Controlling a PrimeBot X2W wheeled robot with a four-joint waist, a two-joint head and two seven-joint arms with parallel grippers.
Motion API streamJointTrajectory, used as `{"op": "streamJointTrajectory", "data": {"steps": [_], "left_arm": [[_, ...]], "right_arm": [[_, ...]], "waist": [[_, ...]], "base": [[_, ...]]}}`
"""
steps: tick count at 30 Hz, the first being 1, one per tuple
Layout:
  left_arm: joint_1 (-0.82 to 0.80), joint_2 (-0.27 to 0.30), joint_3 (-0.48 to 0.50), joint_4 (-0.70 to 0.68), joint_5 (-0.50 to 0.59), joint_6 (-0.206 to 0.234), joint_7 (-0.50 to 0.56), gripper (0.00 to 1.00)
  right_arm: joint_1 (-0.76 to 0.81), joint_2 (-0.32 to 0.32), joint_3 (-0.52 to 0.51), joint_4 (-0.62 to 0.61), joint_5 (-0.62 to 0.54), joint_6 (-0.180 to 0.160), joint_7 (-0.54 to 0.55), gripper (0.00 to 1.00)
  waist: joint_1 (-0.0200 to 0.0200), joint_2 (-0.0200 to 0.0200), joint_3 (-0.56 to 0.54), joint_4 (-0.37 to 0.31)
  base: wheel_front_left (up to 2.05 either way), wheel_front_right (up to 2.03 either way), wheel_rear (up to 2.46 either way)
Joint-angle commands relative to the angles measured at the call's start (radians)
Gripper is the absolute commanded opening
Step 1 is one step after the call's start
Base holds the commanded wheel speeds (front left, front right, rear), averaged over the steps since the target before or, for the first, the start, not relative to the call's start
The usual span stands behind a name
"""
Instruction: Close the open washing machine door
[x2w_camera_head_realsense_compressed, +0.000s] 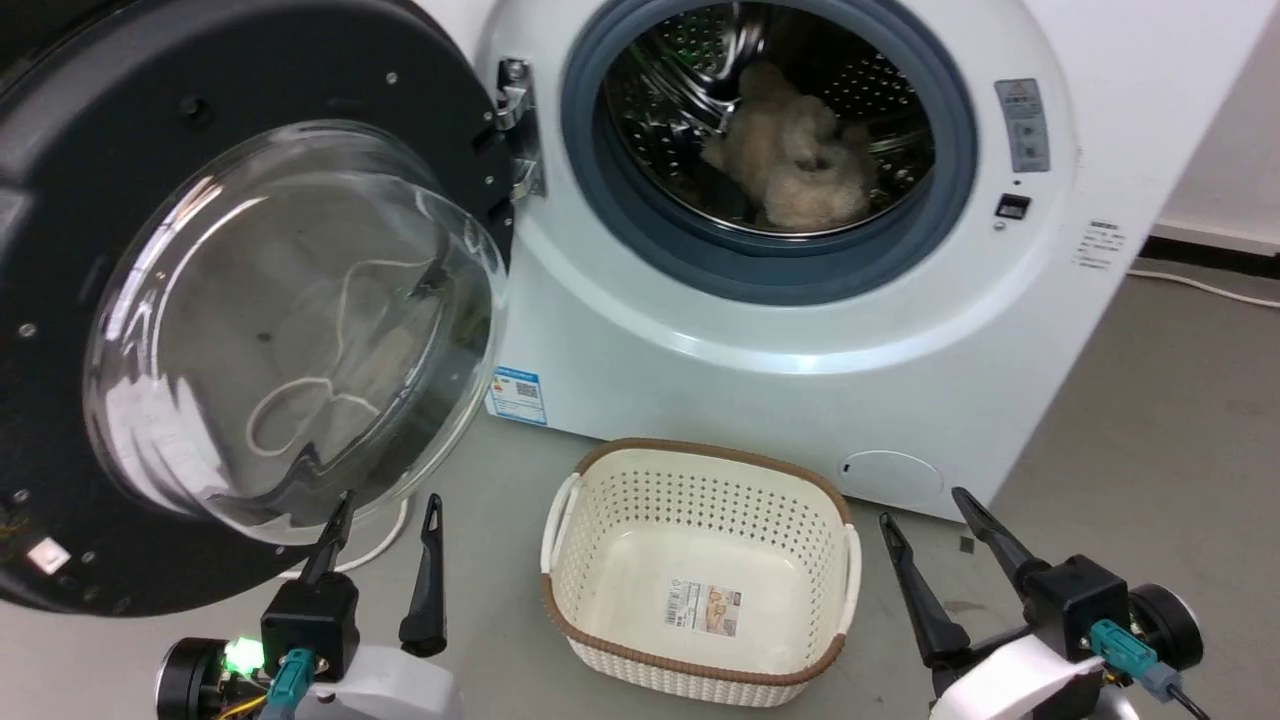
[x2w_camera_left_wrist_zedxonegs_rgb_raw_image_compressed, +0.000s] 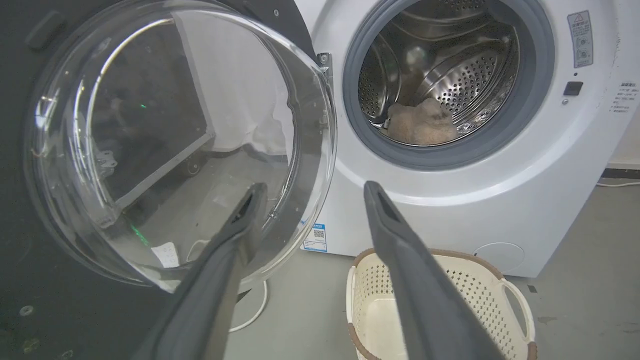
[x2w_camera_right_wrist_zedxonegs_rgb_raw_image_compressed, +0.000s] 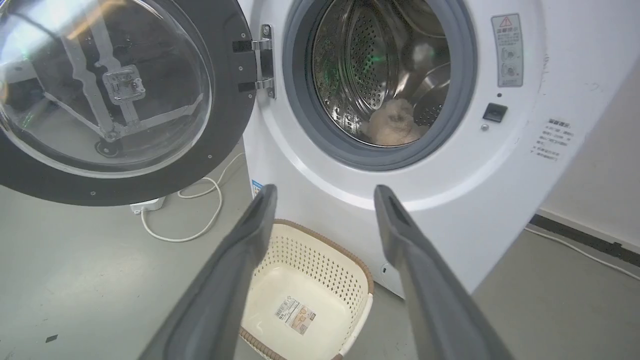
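Observation:
The white washing machine (x2w_camera_head_realsense_compressed: 700, 340) faces me, its steel drum (x2w_camera_head_realsense_compressed: 770, 110) exposed with a beige fluffy item inside. Its round black door (x2w_camera_head_realsense_compressed: 60, 240), with a bulging clear glass bowl (x2w_camera_head_realsense_compressed: 300, 330), stands swung wide open on the left hinge (x2w_camera_head_realsense_compressed: 515, 125). My left gripper (x2w_camera_head_realsense_compressed: 388, 506) is open, low at the left, just below the glass bowl's lower edge, nothing between its fingers. In the left wrist view the door (x2w_camera_left_wrist_zedxonegs_rgb_raw_image_compressed: 30, 280) is close ahead at left. My right gripper (x2w_camera_head_realsense_compressed: 928, 508) is open at the lower right, apart from the machine (x2w_camera_right_wrist_zedxonegs_rgb_raw_image_compressed: 450, 200) and the door (x2w_camera_right_wrist_zedxonegs_rgb_raw_image_compressed: 220, 125).
A cream perforated laundry basket (x2w_camera_head_realsense_compressed: 700, 480) with a brown rim stands empty on the grey floor before the machine, between my grippers. A white cable (x2w_camera_right_wrist_zedxonegs_rgb_raw_image_compressed: 200, 220) and a socket block lie on the floor under the door. A wall and a cable run at the right.

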Motion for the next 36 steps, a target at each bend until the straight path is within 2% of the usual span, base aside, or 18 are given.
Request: {"op": "streamJointTrajectory", "data": {"steps": [1,36], "left_arm": [[0.012,0.004,0.000,-0.006,-0.002,0.006,-0.010,1.00],[0.049,0.025,-0.008,-0.040,-0.014,0.038,-0.083,1.00]], "right_arm": [[-0.016,-0.004,0.005,0.006,0.007,0.000,-0.009,1.00],[-0.033,-0.020,0.080,0.051,0.023,0.001,-0.082,1.00]], "waist": [[-0.0001,-0.0001,0.001,0.005],[-0.0001,-0.0001,0.003,0.153]], "base": [[-0.16,-0.16,-0.16],[-0.02,-0.02,-0.02]]}}
